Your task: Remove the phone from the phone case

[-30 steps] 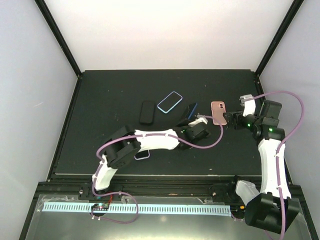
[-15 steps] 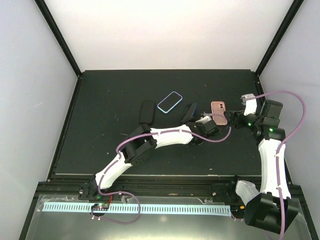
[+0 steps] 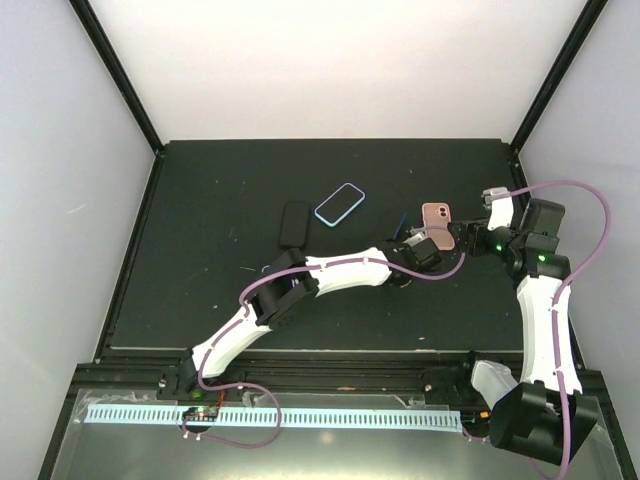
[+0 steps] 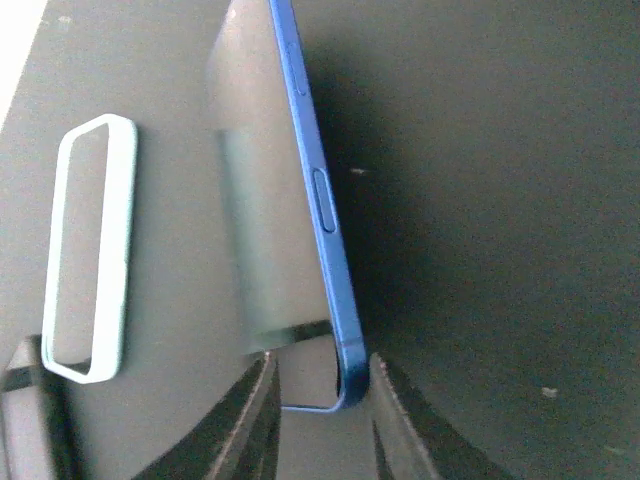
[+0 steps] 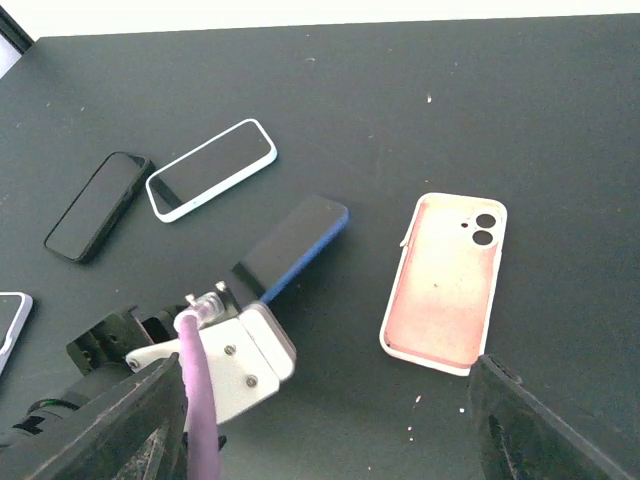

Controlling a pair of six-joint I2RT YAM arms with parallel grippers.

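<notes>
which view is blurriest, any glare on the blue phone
Left wrist view: blue phone close and soft, pale reflection across its screen, dark shadow to its right; right wrist view: sharp, evenly lit, pink case crisp; top external view: white walls blown out.

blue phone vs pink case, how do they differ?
The blue phone is loose between the left gripper's opening fingers and tilted on edge; the pink case lies flat on the table, ungripped. The phone is a solid slab with a dark screen; the case is an empty shell, inside up. Both have similar outlines.
</notes>
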